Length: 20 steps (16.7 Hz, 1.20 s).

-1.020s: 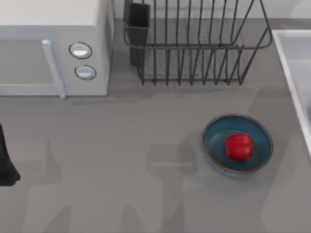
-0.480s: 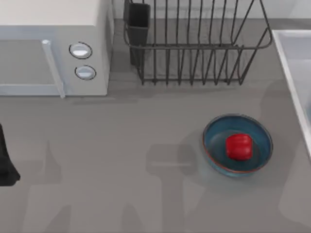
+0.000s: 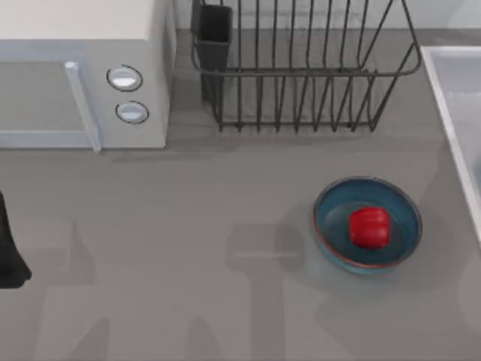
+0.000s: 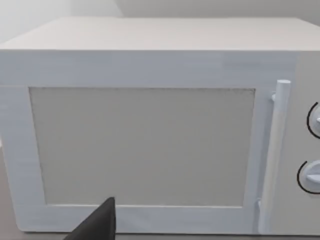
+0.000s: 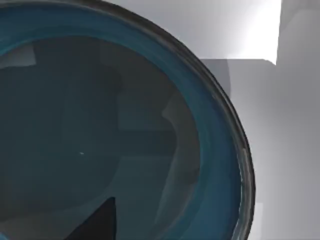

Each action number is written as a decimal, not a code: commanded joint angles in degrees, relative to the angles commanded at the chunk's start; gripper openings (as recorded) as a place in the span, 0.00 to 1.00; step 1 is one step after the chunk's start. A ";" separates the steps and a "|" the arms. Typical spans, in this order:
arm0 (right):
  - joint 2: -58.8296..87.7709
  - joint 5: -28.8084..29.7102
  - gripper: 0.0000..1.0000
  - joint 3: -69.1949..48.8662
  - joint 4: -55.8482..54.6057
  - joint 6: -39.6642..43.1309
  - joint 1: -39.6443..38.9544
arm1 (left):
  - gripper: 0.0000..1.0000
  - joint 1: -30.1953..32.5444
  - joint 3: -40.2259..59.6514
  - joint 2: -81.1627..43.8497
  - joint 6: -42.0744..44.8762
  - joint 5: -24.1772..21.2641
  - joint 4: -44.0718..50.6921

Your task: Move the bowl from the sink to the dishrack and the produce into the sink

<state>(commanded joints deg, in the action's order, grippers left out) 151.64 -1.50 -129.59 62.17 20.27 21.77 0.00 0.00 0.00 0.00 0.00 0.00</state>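
In the right wrist view a deep-blue bowl (image 5: 125, 130) lies close below the camera on the pale inside of the sink (image 5: 285, 130). One dark fingertip (image 5: 97, 222) of my right gripper hangs over the bowl's inside. In the top view the sink's white rim (image 3: 445, 90) runs along the right edge. A second blue bowl (image 3: 334, 207) stands on the counter left of the sink, with the red produce (image 3: 369, 227) inside it. The dark wire dishrack (image 3: 301, 75) stands at the back. My left arm (image 3: 7, 252) is parked at the left edge.
A white microwave (image 3: 83, 68) with two round knobs occupies the back left; the left wrist view faces its door (image 4: 145, 145), with one dark fingertip (image 4: 97, 225) low in the picture. A black utensil cup (image 3: 214, 34) sits at the dishrack's left corner.
The arm's shadow at the table's right side has shifted toward the sink. The bowl with the produce and the left arm have stayed put.
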 joint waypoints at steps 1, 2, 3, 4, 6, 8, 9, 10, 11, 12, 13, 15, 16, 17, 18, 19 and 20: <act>1.17 0.02 1.00 1.09 -2.37 -0.05 -0.03 | 1.00 0.00 0.00 0.00 0.00 0.00 0.00; 2.21 0.04 1.00 1.97 -4.17 -0.08 -0.06 | 1.00 0.00 0.00 0.00 0.00 0.00 0.00; 2.99 0.05 1.00 2.59 -5.36 -0.10 -0.07 | 1.00 0.00 0.00 0.00 0.00 0.00 0.00; 3.43 0.06 1.00 2.89 -5.94 -0.11 -0.08 | 1.00 0.00 0.00 0.00 0.00 0.00 0.00; 3.48 0.06 1.00 2.92 -6.00 -0.11 -0.08 | 1.00 0.00 0.00 0.00 0.00 0.00 0.00; 3.48 0.06 0.92 2.92 -6.00 -0.11 -0.08 | 1.00 0.00 0.00 0.00 0.00 0.00 0.00; 3.48 0.06 0.85 2.92 -6.00 -0.11 -0.08 | 1.00 0.00 0.00 0.00 0.00 0.00 0.00; 3.48 0.06 0.77 2.92 -6.00 -0.11 -0.08 | 1.00 0.00 0.00 0.00 0.00 0.00 0.00; 3.48 0.06 0.70 2.92 -6.00 -0.11 -0.08 | 1.00 0.00 0.00 0.00 0.00 0.00 0.00; 3.48 0.06 0.62 2.92 -6.00 -0.11 -0.08 | 1.00 0.00 0.00 0.00 0.00 0.00 0.00; 3.48 0.06 0.55 2.92 -6.00 -0.11 -0.08 | 1.00 0.00 0.00 0.00 0.00 0.00 0.00; 3.48 0.06 0.40 2.92 -6.00 -0.11 -0.08 | 1.00 0.00 0.00 0.00 0.00 0.00 0.00; 3.48 0.06 0.32 2.92 -6.00 -0.11 -0.08 | 1.00 0.00 0.00 0.00 0.00 0.00 0.00; 3.48 0.06 0.25 2.92 -6.00 -0.11 -0.08 | 1.00 0.00 0.00 0.00 0.00 0.00 0.00; 3.48 0.06 0.17 2.92 -6.00 -0.11 -0.08 | 1.00 0.00 0.00 0.00 0.00 0.00 0.00; 3.48 0.06 0.10 2.92 -6.00 -0.11 -0.08 | 1.00 0.00 0.00 0.00 0.00 0.00 0.00; 3.48 0.06 0.02 2.92 -6.00 -0.11 -0.08 | 1.00 0.00 0.00 0.00 0.00 0.00 0.00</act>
<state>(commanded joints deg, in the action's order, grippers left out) 155.11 -1.44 -126.67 56.17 20.16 21.69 0.00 0.00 0.00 0.00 0.00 0.00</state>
